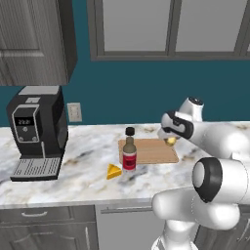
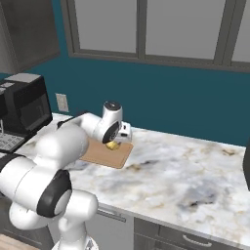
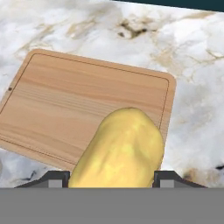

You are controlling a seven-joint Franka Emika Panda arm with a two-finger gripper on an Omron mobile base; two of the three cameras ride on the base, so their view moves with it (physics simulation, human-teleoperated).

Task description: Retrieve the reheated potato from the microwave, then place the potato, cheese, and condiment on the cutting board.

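Hand view shows the gripper (image 3: 111,179) clamped on the potato (image 3: 120,148) above the cutting board (image 3: 65,109); cheese (image 1: 114,171) and condiment (image 1: 129,152) wait on the counter.

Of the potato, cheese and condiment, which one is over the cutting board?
The potato, held between the fingers above the cutting board. The cheese and condiment sit on the counter beside it.

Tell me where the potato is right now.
The potato sits between the fingers, held over the right end of the cutting board; in the left base view it is right of the condiment.
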